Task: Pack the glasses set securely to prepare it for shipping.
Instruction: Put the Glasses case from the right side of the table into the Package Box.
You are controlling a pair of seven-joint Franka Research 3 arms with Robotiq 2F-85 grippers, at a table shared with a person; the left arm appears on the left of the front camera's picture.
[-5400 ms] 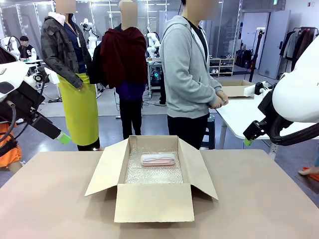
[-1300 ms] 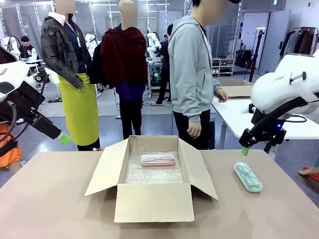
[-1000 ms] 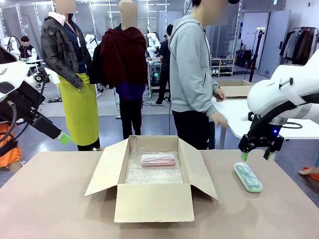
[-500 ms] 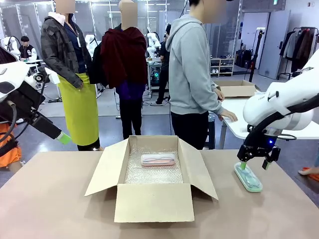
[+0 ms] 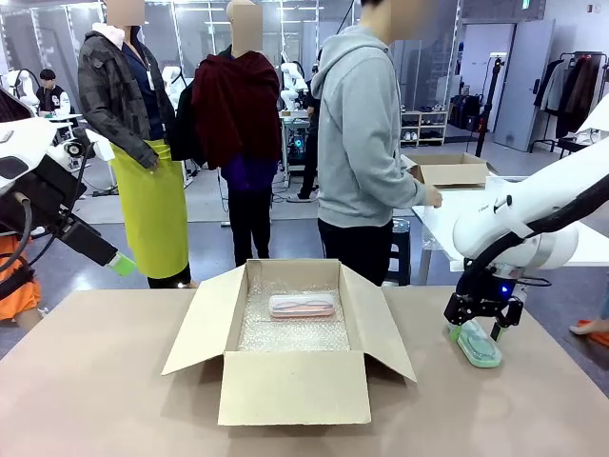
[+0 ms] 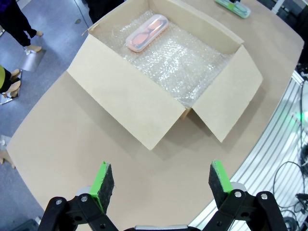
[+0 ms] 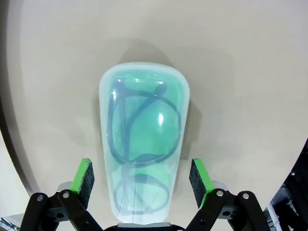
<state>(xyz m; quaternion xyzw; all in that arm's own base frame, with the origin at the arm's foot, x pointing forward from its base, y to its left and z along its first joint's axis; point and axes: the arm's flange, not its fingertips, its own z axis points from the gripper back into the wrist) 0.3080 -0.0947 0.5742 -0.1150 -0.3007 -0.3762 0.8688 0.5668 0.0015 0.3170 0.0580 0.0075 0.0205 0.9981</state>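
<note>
Left gripper (image 5: 120, 264) (image 6: 159, 180): raised off the table's (image 5: 95, 381) left edge, same spot as in all earlier frames. Jaws spread wide, green pads far apart, nothing between them. Its wrist view looks down on the open cardboard box (image 6: 120, 96).

Centre: cardboard box (image 5: 295, 386), flaps out, floor lined with bubble wrap (image 5: 290, 335). Pale pink case (image 5: 302, 306) (image 6: 147, 32) lies flat on the wrap against the far wall. Not shifted since the earliest frame.

Behind the box: person (image 5: 362, 143) in a grey hoodie, now turned side-on toward the neighbouring white table, one hand (image 5: 433, 198) reaching over it. A second ago that hand rested on the white table's edge.

Right of the box: mint green case (image 5: 479, 348) (image 7: 144, 144) (image 6: 232, 6) flat on the table, well apart from the box. It was not there in the earliest frame; since it appeared it has lain in the same place.

Right gripper (image 5: 476, 328) (image 7: 143, 175): has come slightly lower and nearer over the last second, already down at the case's far end before that. Jaws fully apart, one pad on each long side of the case's far end. In the wrist view a gap shows between each pad and the case wall, so no grip.
</note>
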